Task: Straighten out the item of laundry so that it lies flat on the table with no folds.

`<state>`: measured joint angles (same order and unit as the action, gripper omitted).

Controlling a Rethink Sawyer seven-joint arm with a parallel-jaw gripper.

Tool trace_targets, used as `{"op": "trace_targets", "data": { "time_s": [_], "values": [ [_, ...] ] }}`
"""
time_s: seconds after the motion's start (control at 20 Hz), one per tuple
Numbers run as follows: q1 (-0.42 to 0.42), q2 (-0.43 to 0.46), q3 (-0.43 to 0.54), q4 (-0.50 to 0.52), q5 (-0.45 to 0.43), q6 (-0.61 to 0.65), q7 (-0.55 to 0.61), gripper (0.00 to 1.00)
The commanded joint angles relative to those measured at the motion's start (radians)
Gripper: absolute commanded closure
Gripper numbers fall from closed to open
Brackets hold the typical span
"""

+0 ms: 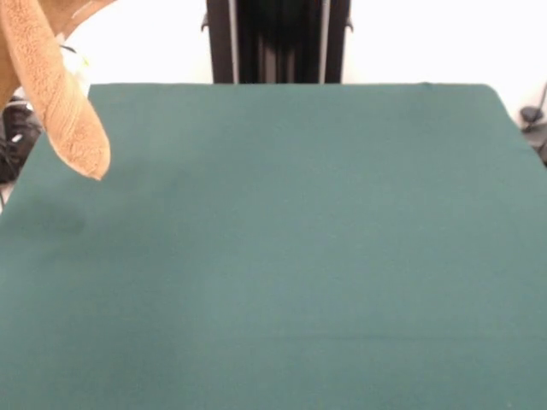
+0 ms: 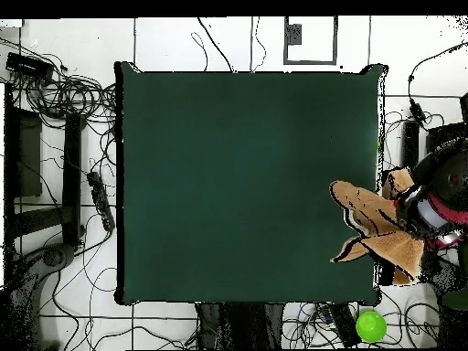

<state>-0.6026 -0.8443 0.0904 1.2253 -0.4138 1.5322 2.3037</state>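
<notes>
Orange-tan terry towel (image 1: 64,102) dangling bunched over edge of dark green felt tabletop (image 2: 238,183), beneath red-black arm; claw closed on the towel.

Looped, rough orange terry-cloth towel (image 1: 60,94), matt felt-like dark green table (image 1: 291,256), glossy black pedestal (image 1: 278,41)

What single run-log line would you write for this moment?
towel: hanging bunched, off table | table: bare green top | arm: at table's side edge, carrying towel | jaws: closed on towel | step: not yet flat
</notes>
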Motion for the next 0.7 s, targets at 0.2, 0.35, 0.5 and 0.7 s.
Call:
{"op": "trace_targets", "data": {
  "time_s": [0.2,0.35,0.5,0.7],
  "values": [
    [0.104,0.088,0.135,0.043,0.066,0.001,-0.108,1.0],
    [0.135,0.108,0.139,0.045,0.089,-0.027,-0.063,1.0],
    [0.166,0.125,0.138,0.051,0.107,-0.084,-0.021,1.0],
    [0.194,0.153,0.135,0.062,0.154,-0.15,0.011,1.0]
  ]
}}
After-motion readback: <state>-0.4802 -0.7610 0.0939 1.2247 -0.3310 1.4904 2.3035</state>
